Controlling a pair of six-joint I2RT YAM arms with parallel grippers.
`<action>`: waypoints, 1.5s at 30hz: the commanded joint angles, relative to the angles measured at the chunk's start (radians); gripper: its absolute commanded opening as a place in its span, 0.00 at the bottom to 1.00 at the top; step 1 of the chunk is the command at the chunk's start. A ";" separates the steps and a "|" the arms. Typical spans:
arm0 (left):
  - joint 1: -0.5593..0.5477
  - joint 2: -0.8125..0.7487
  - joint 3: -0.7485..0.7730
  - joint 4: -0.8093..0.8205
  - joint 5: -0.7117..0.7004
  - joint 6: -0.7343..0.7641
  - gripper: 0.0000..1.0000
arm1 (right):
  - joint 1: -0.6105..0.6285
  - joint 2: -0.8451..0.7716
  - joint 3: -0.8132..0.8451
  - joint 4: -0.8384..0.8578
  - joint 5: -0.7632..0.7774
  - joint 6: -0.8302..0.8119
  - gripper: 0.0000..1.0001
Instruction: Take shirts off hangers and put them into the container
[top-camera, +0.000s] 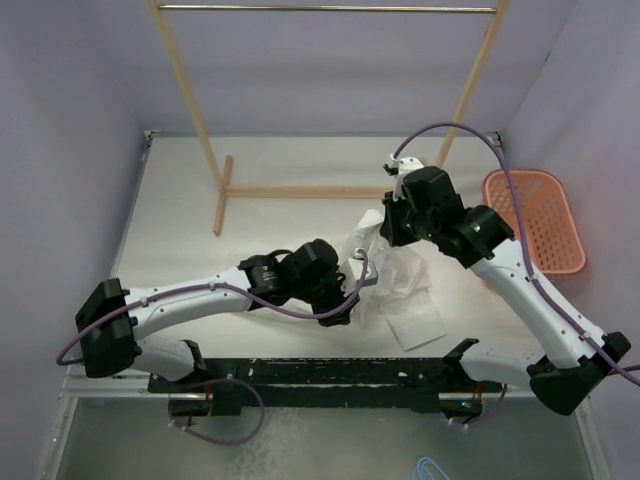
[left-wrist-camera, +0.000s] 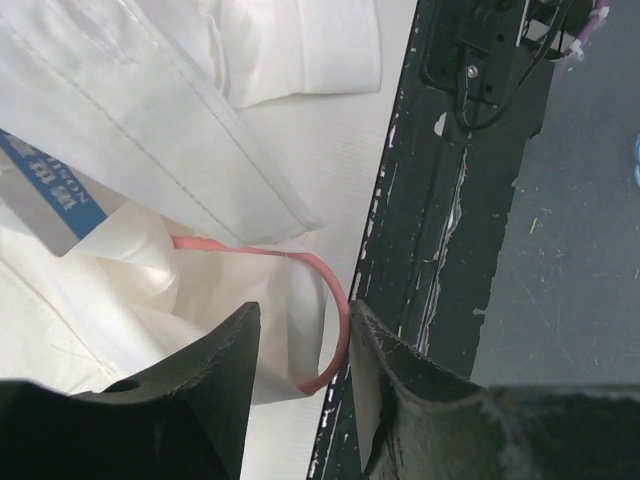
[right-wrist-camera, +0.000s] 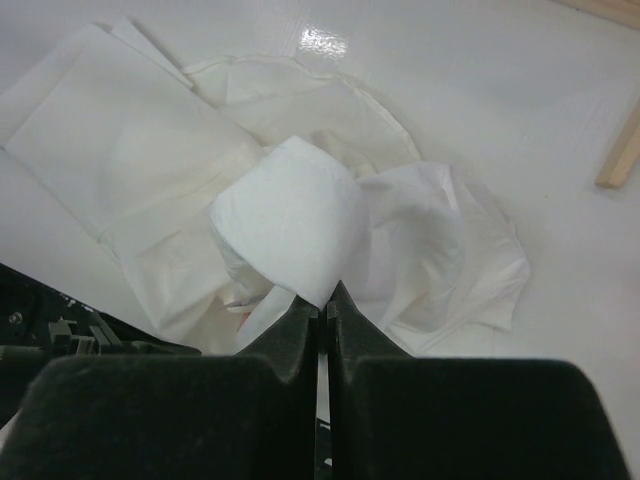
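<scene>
Separation is the step in hand: the shirt (top-camera: 405, 285) lies crumpled on the surface (top-camera: 290, 160) between the two arms, with the pink hanger (left-wrist-camera: 343, 320) caught inside it. Only the wire's curved end shows, poking out near the neck label (left-wrist-camera: 50, 190). The left tool (left-wrist-camera: 305, 310) stands spread, one finger on each side of that curve, not clamped on it. The right tool (right-wrist-camera: 322, 300) is pressed together, and a rolled fold of the thin cloth seems pinched at its tips.

Next, I judge, the left tool must shut on the wire and draw it out toward the near edge while the right one keeps the cloth back. Only then can the shirt go to the basket (top-camera: 545, 268), which sits well apart at the far right of the surface.

How the rest of the hanger sits in the cloth is hidden, so it may snag in a sleeve or the collar. The black frame (top-camera: 330, 375) runs just beside the left tool and limits the pull. A purple cable (top-camera: 300, 313) hangs near that wrist. The wooden rack (top-camera: 187, 90) stands further back, out of the path
</scene>
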 joint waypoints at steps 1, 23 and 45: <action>-0.020 0.017 0.000 0.032 -0.034 -0.002 0.38 | -0.004 -0.031 0.039 0.025 0.027 -0.006 0.00; -0.027 -0.404 0.271 0.226 -0.366 0.282 0.00 | -0.004 -0.097 -0.165 0.149 -0.075 -0.012 0.00; -0.025 -0.300 0.297 0.360 -0.567 0.594 0.00 | -0.003 -0.451 -0.182 0.328 -0.130 0.036 0.01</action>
